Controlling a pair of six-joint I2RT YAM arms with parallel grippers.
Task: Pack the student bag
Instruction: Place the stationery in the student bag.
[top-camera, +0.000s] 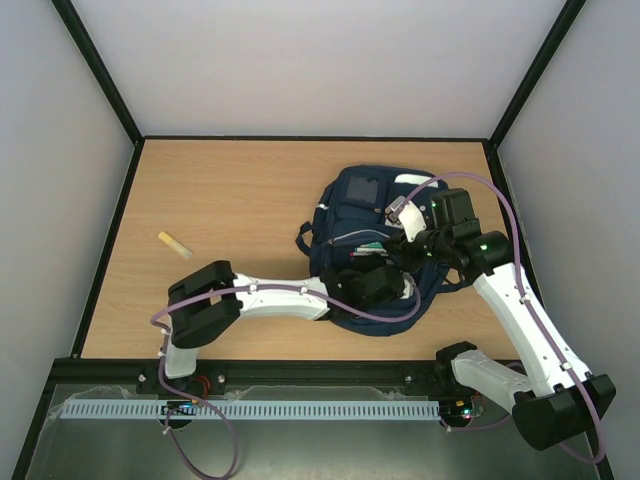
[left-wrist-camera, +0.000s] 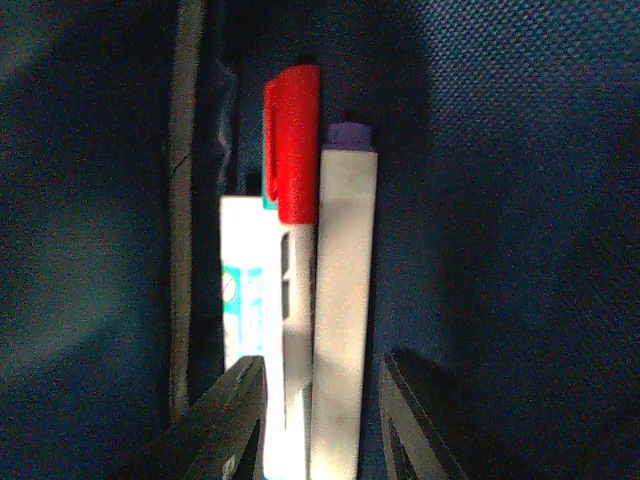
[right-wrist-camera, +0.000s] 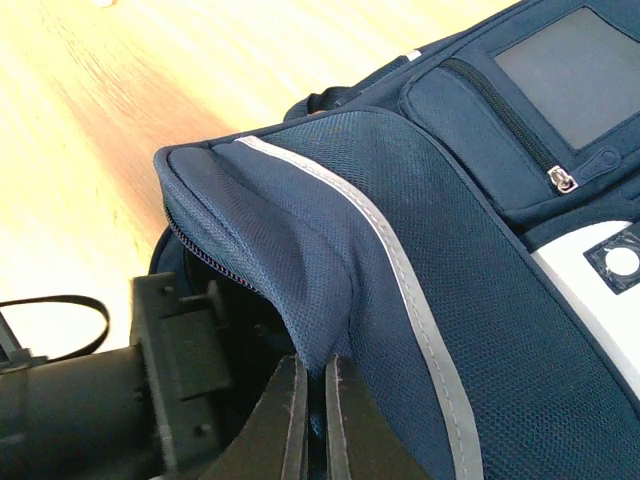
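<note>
Well left of the student bag (top-camera: 365, 200), a small yellowish block (top-camera: 173, 243) lies alone on the table (top-camera: 240, 190). The left claw (left-wrist-camera: 325, 362) is deep inside the bag's dark mouth, its fingers spread on either side of a red-capped marker (left-wrist-camera: 292, 150) and a purple-capped marker (left-wrist-camera: 345, 300), with no visible squeeze on them. A white-and-teal packet (left-wrist-camera: 245, 280) lies just beside them. The bag itself lies flat on the right half of the table, pockets up. At the bag's right side the right claw (right-wrist-camera: 314, 362) is pressed together, pinching the flap (right-wrist-camera: 330, 200) by its lower edge and lifting it. The bag looks soft and floppy, probably light but shapeless, so its mouth would likely sag shut unheld. The hemmed flap edge near the grey stripe (right-wrist-camera: 400, 270) seems the firmest place to grip.
</note>
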